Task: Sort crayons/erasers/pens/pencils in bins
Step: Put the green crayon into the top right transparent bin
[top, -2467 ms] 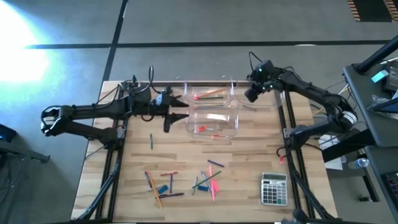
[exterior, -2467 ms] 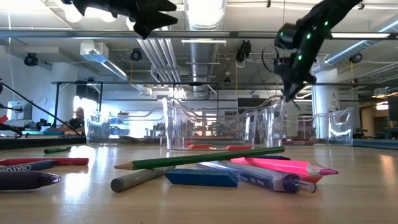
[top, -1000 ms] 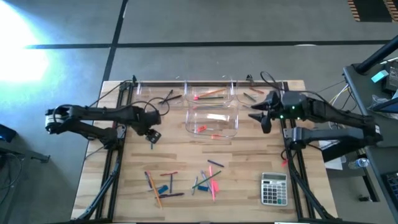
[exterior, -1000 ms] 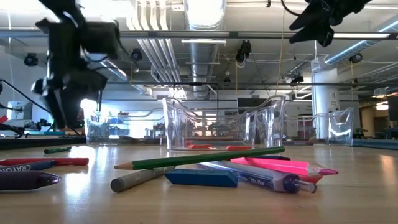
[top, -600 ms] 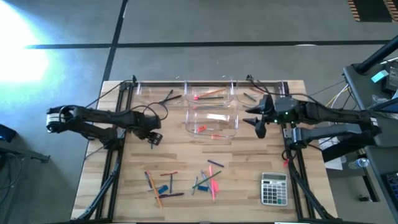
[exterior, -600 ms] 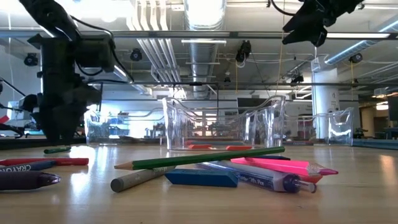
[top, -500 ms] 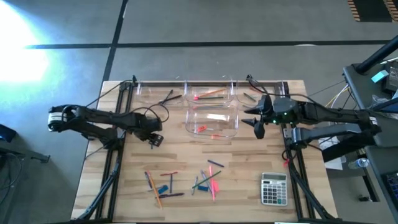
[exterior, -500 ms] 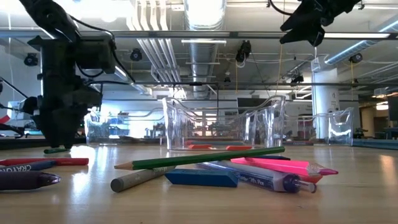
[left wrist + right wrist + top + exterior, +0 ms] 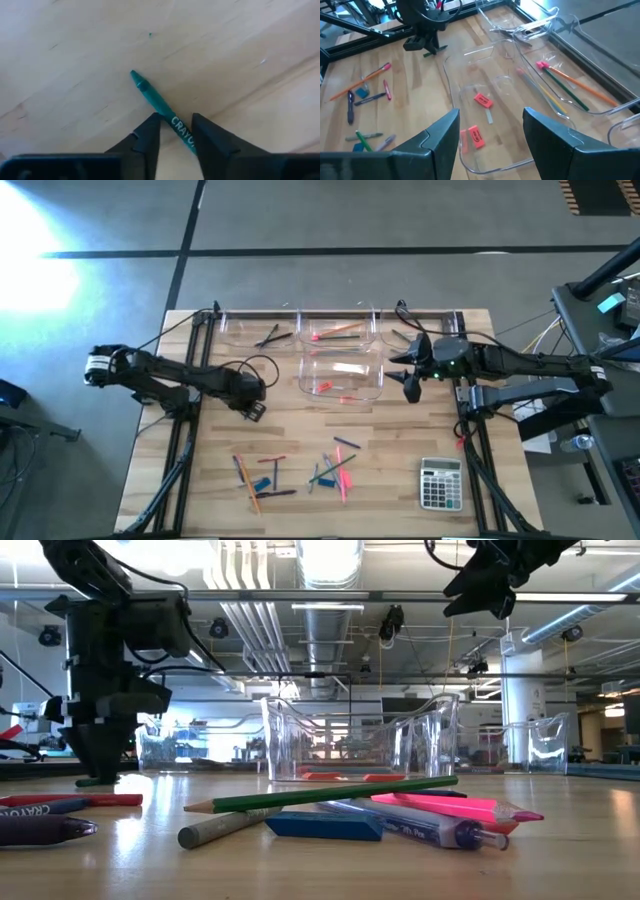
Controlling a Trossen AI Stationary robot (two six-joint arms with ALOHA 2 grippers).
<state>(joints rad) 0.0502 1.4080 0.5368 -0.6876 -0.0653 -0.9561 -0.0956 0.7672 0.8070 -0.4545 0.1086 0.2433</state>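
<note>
Where left pincer [image 9: 175, 131] meets table, green crayon [image 9: 162, 111] lies between fingers.

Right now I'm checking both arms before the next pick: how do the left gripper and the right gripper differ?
The left gripper is down at the table, fingers either side of a green crayon; the right gripper hangs high beside the bins, with nothing between its fingers. The left gripper's gap is narrow, about the crayon's width; the right gripper's is wide. Both are dark and two-fingered.
</note>
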